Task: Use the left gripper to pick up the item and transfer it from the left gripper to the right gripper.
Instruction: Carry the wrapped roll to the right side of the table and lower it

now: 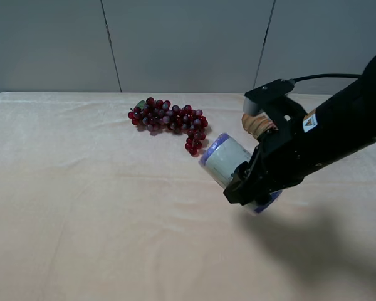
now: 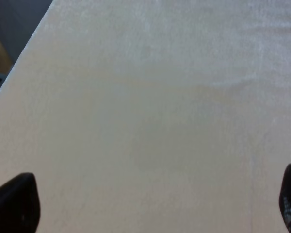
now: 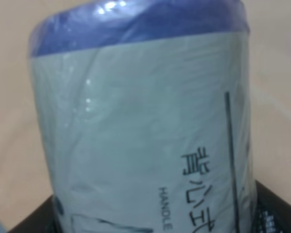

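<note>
Two grippers | right gripper pinching roll of bags, partly hiding it | left gripper spread, fingertips cropped

holding the white roll of bags clamped in the right gripper, tilting it with one purple-blue end toward the dark red grape bunch. hovering above the cream table, partly hiding a tan ridged piece behind.

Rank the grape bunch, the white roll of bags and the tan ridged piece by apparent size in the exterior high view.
1-2. grape bunch and white roll of bags: they look alike; the right hand covers part of the roll, so no ranking.
3. tan ridged piece: smallest showing, partly hidden by the arm.
</note>
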Robot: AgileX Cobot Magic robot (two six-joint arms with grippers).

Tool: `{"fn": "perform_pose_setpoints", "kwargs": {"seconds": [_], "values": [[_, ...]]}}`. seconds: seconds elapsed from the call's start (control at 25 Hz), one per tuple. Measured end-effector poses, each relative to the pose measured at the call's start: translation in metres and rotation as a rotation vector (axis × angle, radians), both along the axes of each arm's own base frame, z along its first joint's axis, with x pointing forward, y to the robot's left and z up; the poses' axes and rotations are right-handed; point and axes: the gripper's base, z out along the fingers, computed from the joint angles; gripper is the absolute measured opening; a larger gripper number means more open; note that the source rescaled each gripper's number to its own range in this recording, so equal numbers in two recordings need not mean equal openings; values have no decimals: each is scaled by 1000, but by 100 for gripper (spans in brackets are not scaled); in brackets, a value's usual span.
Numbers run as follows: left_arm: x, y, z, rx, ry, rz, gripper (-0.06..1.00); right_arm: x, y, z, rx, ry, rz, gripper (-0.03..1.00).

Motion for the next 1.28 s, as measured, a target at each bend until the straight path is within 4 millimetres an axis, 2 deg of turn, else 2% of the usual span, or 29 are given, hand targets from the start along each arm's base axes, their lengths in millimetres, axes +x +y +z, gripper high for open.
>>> {"fn": "perform_pose_setpoints", "kwargs": {"seconds": [0.28, 0.44, 0.6, 0.76, 1.28], "values": [[0, 0, 0, 0, 0, 0, 98, 20, 4, -39, -93, 33, -7, 0], [0, 0, 0, 0, 0, 0, 98, 32, -1, -54, -115, 36, -44, 0], [0, 0, 0, 0, 0, 0, 98, 35, -2, -67, -146, 69, -48, 0], [0, 0, 0, 0, -1, 0, 98, 36, -2, -72, -157, 83, -50, 0], [0, 0, 1, 1, -6, 0, 98, 36, -2, -74, -160, 88, -51, 0]]}}
